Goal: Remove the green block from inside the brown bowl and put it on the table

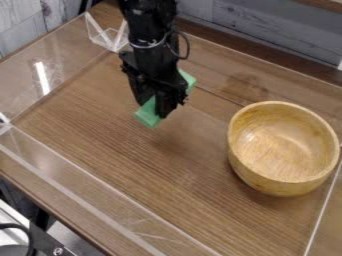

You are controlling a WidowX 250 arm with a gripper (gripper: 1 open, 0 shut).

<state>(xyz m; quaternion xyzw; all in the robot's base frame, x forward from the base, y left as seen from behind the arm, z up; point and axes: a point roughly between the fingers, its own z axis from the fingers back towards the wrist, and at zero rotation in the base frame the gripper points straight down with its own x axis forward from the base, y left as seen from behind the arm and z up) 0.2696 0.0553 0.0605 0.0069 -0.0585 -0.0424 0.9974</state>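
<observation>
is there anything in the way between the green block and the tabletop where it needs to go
Nothing visible stands in the way. The claw holds the green block over bare table, and the brown bowl sits off to the side.

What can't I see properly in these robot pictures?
- The middle of the bright green rectangular block: in the camera view, the black gripper covers it.
- Whether the block touches the brown wood-grain table: seen from above, any gap is hidden.
- The outer far side of the round light-brown wooden bowl: its own rim hides it.
</observation>
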